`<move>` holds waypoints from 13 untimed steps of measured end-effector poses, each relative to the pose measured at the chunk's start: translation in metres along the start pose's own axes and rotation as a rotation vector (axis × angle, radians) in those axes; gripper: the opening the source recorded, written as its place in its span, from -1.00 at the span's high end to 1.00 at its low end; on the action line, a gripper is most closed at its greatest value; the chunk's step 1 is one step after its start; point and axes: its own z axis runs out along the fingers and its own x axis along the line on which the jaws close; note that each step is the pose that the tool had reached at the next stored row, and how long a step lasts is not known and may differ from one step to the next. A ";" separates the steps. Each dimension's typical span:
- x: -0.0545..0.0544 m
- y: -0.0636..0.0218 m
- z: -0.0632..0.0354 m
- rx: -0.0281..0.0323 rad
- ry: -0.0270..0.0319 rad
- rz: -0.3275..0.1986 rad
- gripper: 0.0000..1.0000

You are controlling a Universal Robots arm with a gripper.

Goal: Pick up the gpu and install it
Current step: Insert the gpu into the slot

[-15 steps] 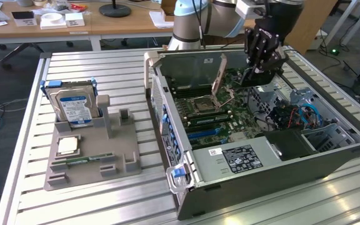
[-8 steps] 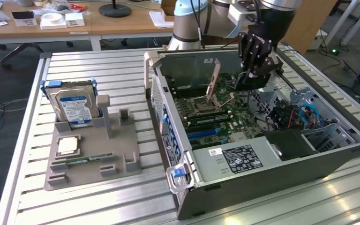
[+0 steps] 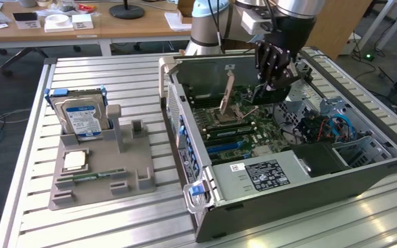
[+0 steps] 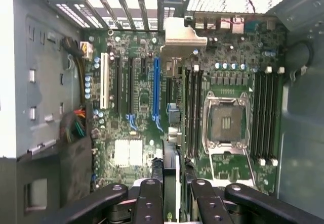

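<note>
Claw [image 3: 273,77] hangs inside the open computer case [image 3: 302,175], fingers pinched narrow on the gpu [image 3: 271,94], which hangs as a dark slab just under the fingertips and above the motherboard [image 3: 233,129]. Out on the surface [image 3: 116,77], toward the exterior view's left, the grey holder [image 3: 102,175] carries the hard drive [image 3: 81,116] standing upright, well apart from the action.

Over to the wrist view: the claw [image 4: 174,204] has dark fingers [image 4: 149,198] on either side of the gpu [image 4: 171,158], seen edge-on as a thin strip running away from the camera. The silver end bracket [image 4: 185,34] sits at its far end, near the case's rear slots. The card lies just beside the long blue slot [image 4: 156,87], with the empty processor socket [image 4: 226,120] well apart on the other side.

By my reckoning this card is light and stiff but fragile. The bare board edges are the place to grip, away from the components and the contact strip.

Hard to call: the contact edge is hidden beneath the card, so I can't tell whether it touches a slot. The faces of the card are hidden too.
</note>
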 end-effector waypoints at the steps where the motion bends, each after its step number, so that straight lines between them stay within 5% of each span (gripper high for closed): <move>1: 0.001 0.0018 0.0010 0.0001 -0.0001 -0.001 0.48; 13: 0.012 0.0166 0.0100 -0.0001 -0.0002 -0.009 0.48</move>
